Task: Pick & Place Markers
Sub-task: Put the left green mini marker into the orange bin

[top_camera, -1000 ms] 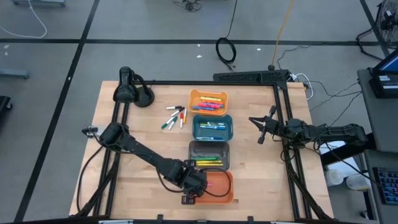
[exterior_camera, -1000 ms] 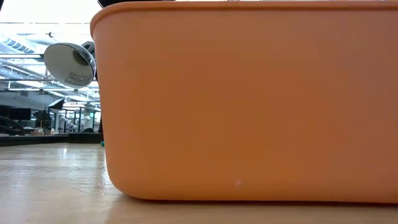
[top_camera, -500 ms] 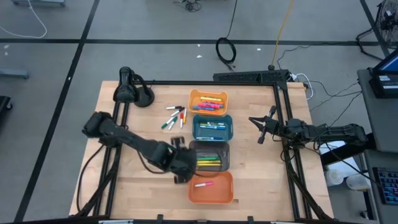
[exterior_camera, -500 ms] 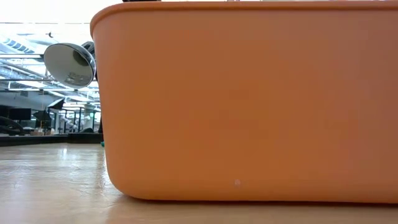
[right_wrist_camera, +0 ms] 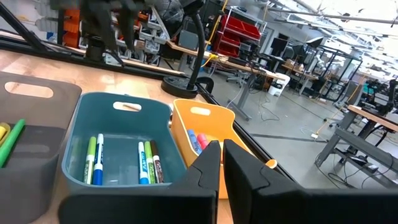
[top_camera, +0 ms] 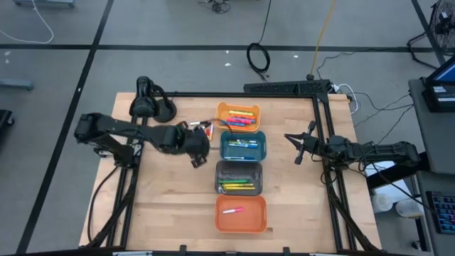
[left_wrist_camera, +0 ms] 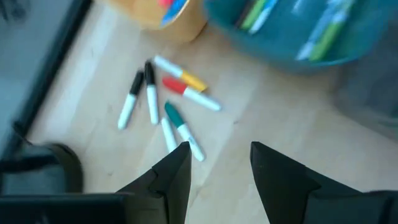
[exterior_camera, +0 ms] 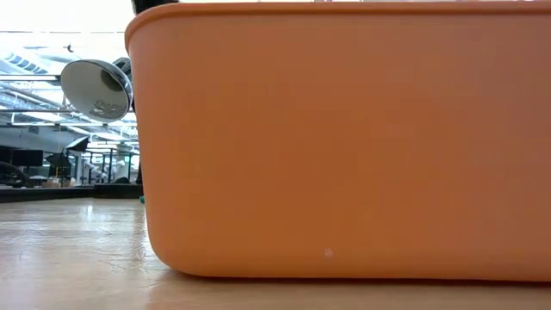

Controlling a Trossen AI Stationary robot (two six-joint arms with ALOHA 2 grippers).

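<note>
Loose markers point(left_wrist_camera: 168, 106) partly behind left tool point(left_wrist_camera: 219, 163)

Both arms are dark, almost black, made of thick round pieces joined together. The left gripper point(left_wrist_camera: 219, 163) has two chunky black fingers point(left_wrist_camera: 171, 177) with slanted tips. Thin black cables run along each arm.

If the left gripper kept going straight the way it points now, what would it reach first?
Most likely the loose markers on the table: the open left gripper faces them, the green-capped one nearest. Depth is unclear.
</note>
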